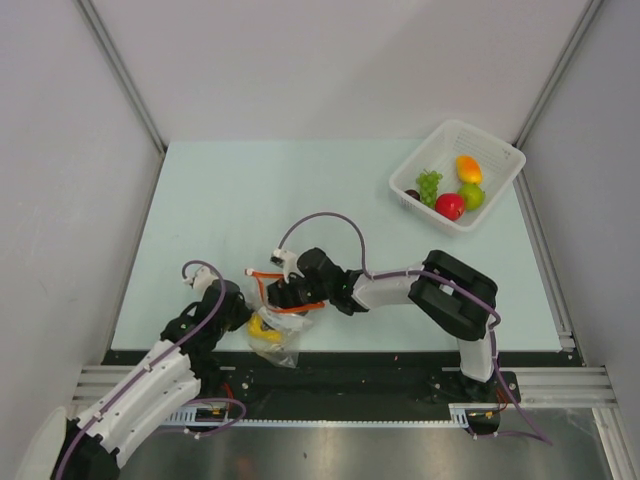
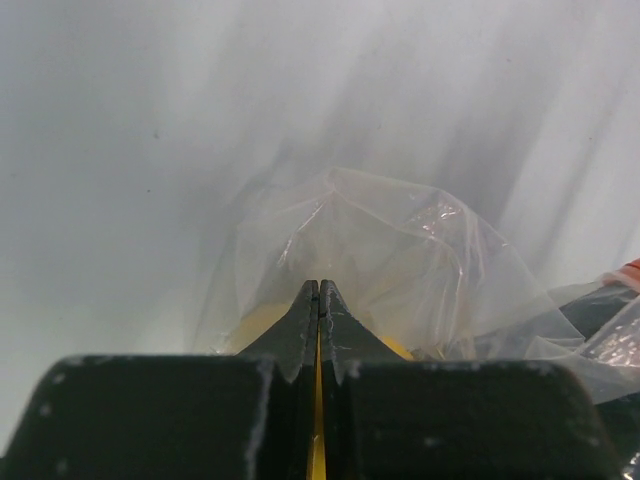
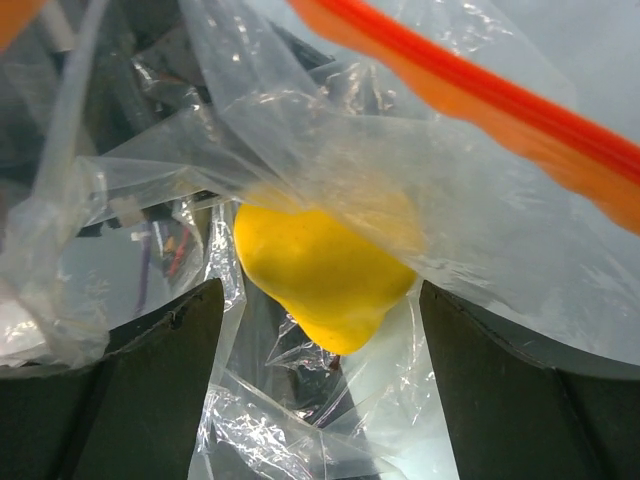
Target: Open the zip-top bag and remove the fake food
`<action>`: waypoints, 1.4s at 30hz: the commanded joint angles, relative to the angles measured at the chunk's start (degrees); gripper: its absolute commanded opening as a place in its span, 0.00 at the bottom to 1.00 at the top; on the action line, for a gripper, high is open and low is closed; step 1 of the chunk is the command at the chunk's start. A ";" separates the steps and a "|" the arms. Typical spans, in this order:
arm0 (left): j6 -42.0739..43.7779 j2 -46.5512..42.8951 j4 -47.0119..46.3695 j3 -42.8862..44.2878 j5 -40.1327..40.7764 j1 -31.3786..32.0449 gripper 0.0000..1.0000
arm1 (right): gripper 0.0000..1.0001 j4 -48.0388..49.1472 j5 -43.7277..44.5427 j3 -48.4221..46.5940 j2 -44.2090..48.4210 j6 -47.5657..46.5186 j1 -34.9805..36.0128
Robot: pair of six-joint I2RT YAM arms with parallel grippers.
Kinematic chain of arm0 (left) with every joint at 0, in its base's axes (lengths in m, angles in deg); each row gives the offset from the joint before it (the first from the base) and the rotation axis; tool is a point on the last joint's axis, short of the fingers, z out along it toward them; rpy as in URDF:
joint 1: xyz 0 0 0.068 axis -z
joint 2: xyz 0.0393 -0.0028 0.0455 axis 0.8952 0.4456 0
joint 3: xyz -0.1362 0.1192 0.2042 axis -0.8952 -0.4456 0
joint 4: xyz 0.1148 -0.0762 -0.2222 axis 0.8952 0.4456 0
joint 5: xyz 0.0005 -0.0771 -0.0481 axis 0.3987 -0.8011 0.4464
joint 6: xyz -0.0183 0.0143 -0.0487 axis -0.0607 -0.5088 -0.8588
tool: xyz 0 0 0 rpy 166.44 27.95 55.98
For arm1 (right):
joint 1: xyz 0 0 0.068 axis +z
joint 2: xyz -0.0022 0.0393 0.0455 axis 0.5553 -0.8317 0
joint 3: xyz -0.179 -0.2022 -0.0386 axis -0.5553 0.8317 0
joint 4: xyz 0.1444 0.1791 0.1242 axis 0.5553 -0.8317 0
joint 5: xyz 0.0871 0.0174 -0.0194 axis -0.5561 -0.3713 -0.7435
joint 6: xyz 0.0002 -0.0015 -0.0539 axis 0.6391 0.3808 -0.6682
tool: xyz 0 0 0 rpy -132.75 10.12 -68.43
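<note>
- Arms: two; the left gripper (image 1: 240,312) and the right gripper (image 1: 285,297) both work at the near edge of the table (image 1: 250,200).
- Bags: one zip-top bag (image 1: 282,347); clear and crinkled; it lies at the near table edge between the two grippers, touching both.
- Zip strip (image 3: 480,110): one, orange-red; it runs slantwise across the top of the right wrist view, above the right fingers (image 3: 160,380).
- Fake food inside the bag: one piece, the yellow pear (image 3: 320,270); clear film drapes over its upper part.
- Left gripper state: the fingers (image 2: 300,325) are clenched tip to tip on the bag film; the bag bulges out just beyond the tips; a sliver of yellow shows in the slit between them.
- Right gripper state: released; the two fingers stand wide apart inside the bag mouth with the pear between them; no contact with the pear is visible.
- Baskets: one white mesh basket (image 1: 497,150) at the far right corner of the table — well apart from the bag.
- Fake food in the basket, four pieces counted: one bunch of green grapes (image 1: 428,185); one orange-yellow oval fruit (image 1: 468,168); one red apple (image 1: 450,206); one green round fruit (image 1: 473,196); the apple and the green fruit touch.
- One small dark item (image 1: 412,194) sits beside the grapes — too small to identify.
</note>
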 commanded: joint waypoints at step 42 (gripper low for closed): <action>10.47 -10.42 -5.46 16.92 -22.60 0.03 0.67 | 0.25 -9.37 15.28 -1.36 8.56 -9.60 -0.22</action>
